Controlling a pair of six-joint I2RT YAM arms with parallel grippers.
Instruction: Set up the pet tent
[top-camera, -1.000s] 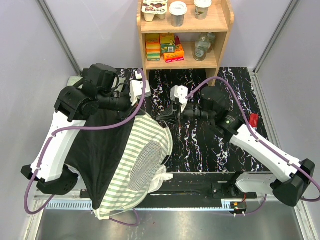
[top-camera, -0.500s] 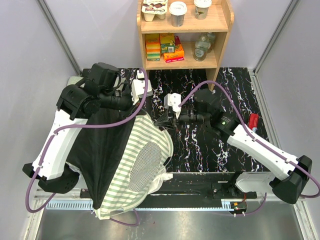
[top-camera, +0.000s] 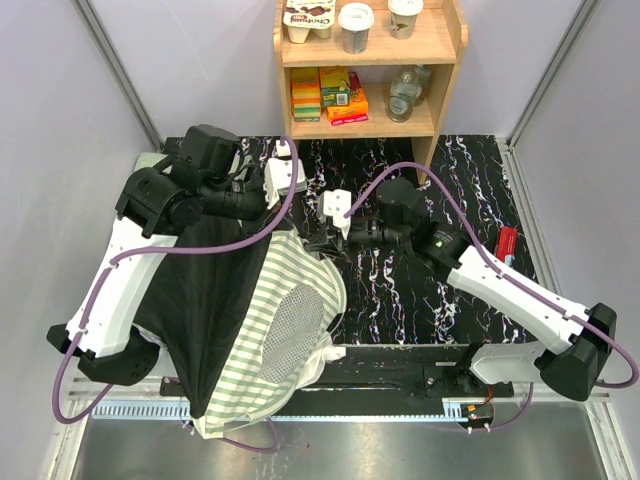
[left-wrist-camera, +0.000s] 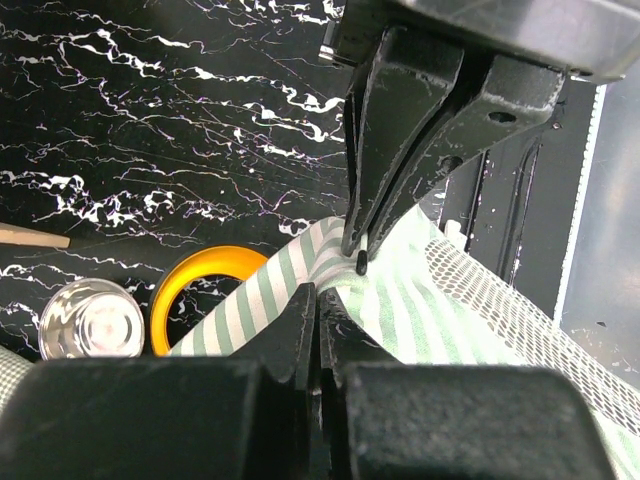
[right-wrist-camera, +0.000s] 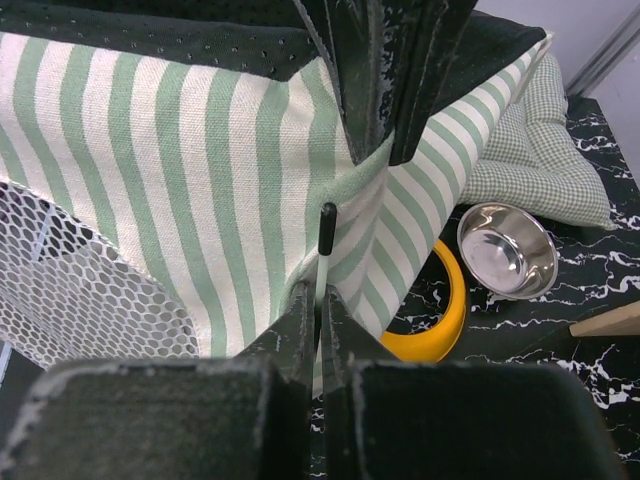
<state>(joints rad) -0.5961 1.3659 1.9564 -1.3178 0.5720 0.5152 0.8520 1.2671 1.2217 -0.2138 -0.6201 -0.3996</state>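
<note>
- pet tent (top-camera: 290, 320): slumped on the left near part of the tabletop (top-camera: 420, 290), under the left arm. Dark underside is up, and the striped side and mesh spill toward the near edge. One striped corner is lifted between the two hands.
- left hand (left-wrist-camera: 318, 300): clenched, pinching that striped corner fabric.
- right hand (right-wrist-camera: 320, 295): clenched on a thin white pole (right-wrist-camera: 321, 268), facing the left hand at close range. The pole's black tip (right-wrist-camera: 327, 230) sits right at the fabric fold by the left fingers. Can't tell whether it is inside a pocket or only resting against the cloth.
- Step, as judged: seating the pole end into the tent's corner.
- To do it well:
  - hold the left pinch steady and the corner taut so the opening faces the tip
  - push along the pole's own line, slowly
  - a sideways shove will likely bow the pole and let it spring off
- Risks:
  - the thin pole sliding through the clenched fingers
  - the tip snagging the mesh
- yellow bowl holder (left-wrist-camera: 205, 275) and steel bowl (left-wrist-camera: 92, 318) sit just beyond the corner, so drag no fabric across them.
</note>
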